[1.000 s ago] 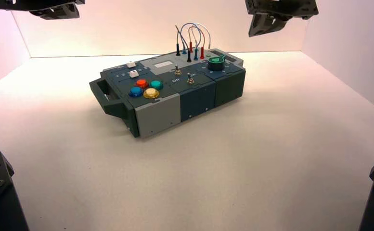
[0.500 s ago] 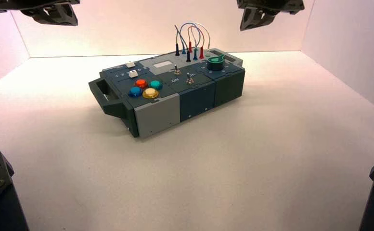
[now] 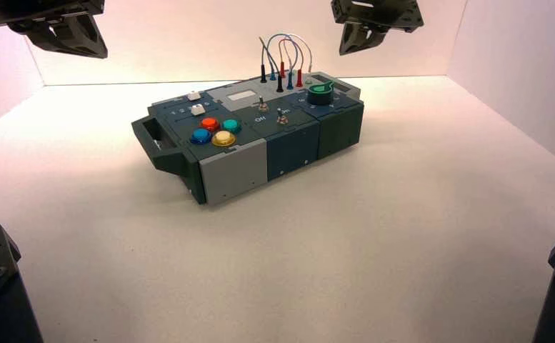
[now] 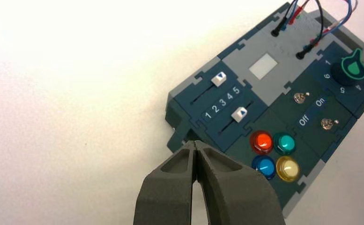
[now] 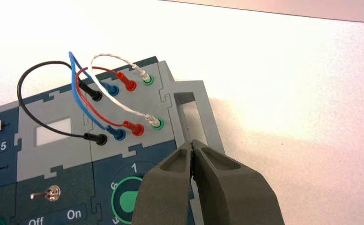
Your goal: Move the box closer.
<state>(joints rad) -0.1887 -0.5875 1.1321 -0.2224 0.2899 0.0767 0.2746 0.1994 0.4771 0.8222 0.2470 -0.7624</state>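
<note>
Your left gripper [image 4: 195, 143] and right gripper [image 5: 192, 143] lower now, the right one inward too, fingers closed, box [image 3: 249, 136] reading "Off", "On", "1 2 3 4 5".

There were one box [image 3: 233, 171], two grippers [image 4: 195, 142], four buttons [image 4: 288, 168], two sliders [image 4: 239, 114], two switches [image 4: 327, 123], one knob [image 3: 321, 93], four wires [image 5: 24, 104], eight plugs [image 5: 94, 138], two handles [image 5: 210, 123] and one pale panel [image 4: 263, 66].

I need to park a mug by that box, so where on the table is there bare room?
The widest bare patch of table is in front of the box. More lies right of it, towards the right wall. It is crowded on top, among wires, knob and buttons.
</note>
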